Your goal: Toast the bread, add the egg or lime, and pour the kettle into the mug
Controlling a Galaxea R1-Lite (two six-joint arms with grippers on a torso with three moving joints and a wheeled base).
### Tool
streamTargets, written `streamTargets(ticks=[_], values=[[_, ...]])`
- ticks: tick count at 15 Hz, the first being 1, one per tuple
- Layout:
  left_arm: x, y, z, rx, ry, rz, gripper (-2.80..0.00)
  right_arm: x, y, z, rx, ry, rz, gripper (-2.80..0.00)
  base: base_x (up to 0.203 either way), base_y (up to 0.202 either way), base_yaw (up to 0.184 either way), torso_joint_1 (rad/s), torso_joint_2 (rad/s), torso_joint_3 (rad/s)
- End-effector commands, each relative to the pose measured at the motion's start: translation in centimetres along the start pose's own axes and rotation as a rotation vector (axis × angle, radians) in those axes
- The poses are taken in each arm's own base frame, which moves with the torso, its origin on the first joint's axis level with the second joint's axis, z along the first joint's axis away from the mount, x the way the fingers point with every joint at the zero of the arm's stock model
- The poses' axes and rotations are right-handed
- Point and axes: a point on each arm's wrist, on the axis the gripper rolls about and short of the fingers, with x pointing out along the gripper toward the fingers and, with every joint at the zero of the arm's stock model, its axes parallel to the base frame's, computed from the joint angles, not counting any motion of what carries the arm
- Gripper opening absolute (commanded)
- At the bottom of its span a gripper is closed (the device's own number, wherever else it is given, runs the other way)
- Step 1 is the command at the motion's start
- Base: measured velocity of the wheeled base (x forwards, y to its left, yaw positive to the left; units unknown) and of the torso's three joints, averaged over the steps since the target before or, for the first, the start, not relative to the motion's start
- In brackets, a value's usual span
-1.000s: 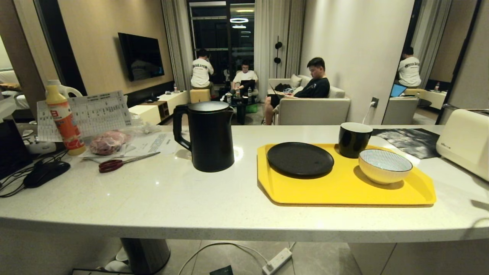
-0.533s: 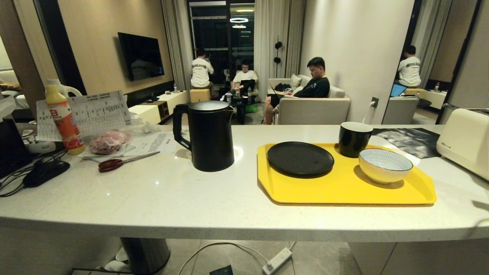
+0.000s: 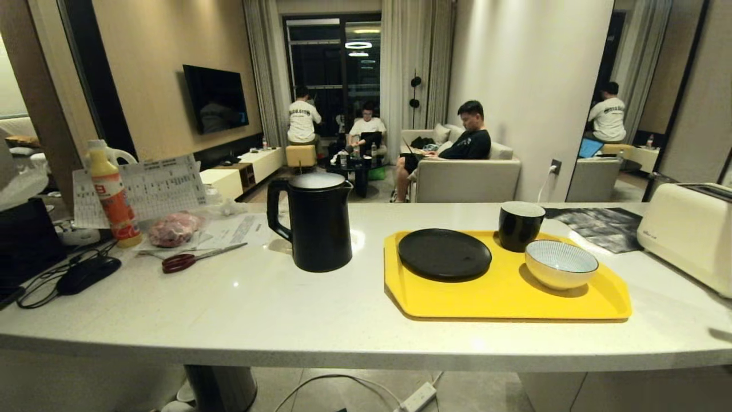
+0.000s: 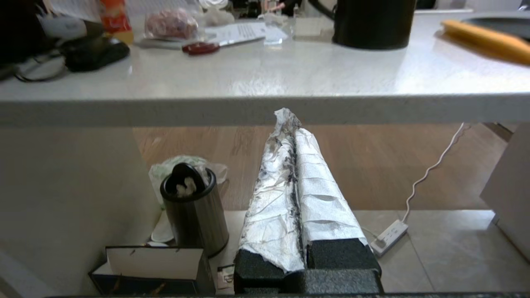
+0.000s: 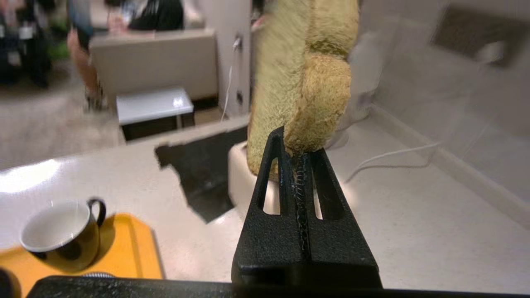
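Observation:
In the right wrist view my right gripper [image 5: 296, 151] is shut on the bread [image 5: 302, 74], a thick slice with a pale green face and tan crust, pinched at one corner. It hangs over the counter in front of the cream toaster [image 5: 237, 176]. The black mug [image 3: 517, 225] [image 5: 62, 236], white inside, stands on the yellow tray [image 3: 503, 300]. The black kettle [image 3: 317, 223] stands left of the tray. My left gripper [image 4: 287, 122], fingers wrapped in white paper, is shut on nothing below the counter edge. Egg and lime are out of view. Neither arm shows in the head view.
A black plate [image 3: 445, 254] and a striped bowl [image 3: 560, 264] share the tray. The toaster [image 3: 686, 234] sits at the far right. Scissors [image 3: 194, 258], an orange bottle [image 3: 114, 197], papers and a mouse [image 3: 88, 274] crowd the left. People sit in the room behind.
The whole head view has shifted: counter and objects sit lower and slightly smaller, so the camera has moved. Nothing on the counter has moved.

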Motion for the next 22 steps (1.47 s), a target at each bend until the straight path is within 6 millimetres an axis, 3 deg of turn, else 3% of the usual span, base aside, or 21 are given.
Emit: streamTargets(ticks=[1,13,22], values=[[-0.02,0.00,-0.03,0.000,-0.002,0.000,-2.80,0.04,0.00,-0.13,-0.002,0.007,-0.002,-2.80,0.000,0.000,0.000,0.237,-0.52,-0.188],[-0.02,0.00,-0.03,0.000,-0.002,0.000,-2.80,0.16,0.09,-0.64,-0.009,0.026,0.000,-2.80,0.000,0.000,0.000,0.376,-0.56,-0.235],[-0.02,0.00,-0.03,0.000,-0.002,0.000,-2.80,-0.08,0.06,-0.84,-0.013,0.032,0.000,-2.80,0.000,0.000,0.000,0.201,-0.36,-0.166]])
